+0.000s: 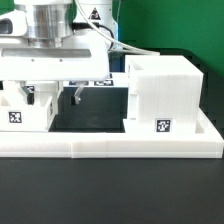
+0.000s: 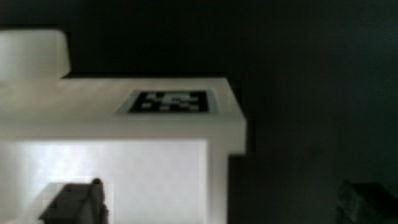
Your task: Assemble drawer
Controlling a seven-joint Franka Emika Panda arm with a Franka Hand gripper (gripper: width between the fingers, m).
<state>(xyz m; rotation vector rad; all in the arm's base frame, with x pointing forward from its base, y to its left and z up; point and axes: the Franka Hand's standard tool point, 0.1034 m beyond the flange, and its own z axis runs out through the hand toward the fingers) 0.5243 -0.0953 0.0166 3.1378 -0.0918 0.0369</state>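
Where the claw (image 1: 52,97) hangs: low over the black bench (image 1: 100,195), at the end of a white and silver arm (image 1: 45,25) that reaches down from above.
Claw state: the two dark fingers (image 2: 71,205) stand wide apart, and nothing is pinched between them.
Tray: a small, shallow white tray (image 1: 25,108) of the drawer set sits right under one side of the claw. One finger is over the tray, while the other hangs past its edge above bare bench. I cannot tell whether any finger touches the tray.
Tray tag: a black-and-white square tray tag (image 1: 15,117) shows on the face of the tray below the claw.
Wrist view: a white part (image 2: 107,165) reaches from one finger to about midway across the gap towards the other, with dark bench beyond it. It carries a square wrist-view tag (image 2: 173,101) just ahead of the fingers. The picture is blurred, so its pattern cannot be read.
Housing: the large, cube-like white housing (image 1: 160,85) stands well off to one side of the claw, towards the exterior view's right, apart from the tray. Its top looks closed.
Housing tag: a small square housing tag (image 1: 162,127) sits low on its front face.
Wall: a long, low white wall (image 1: 110,147) runs across the bench in front of the claw, with the tray and housing just behind it.
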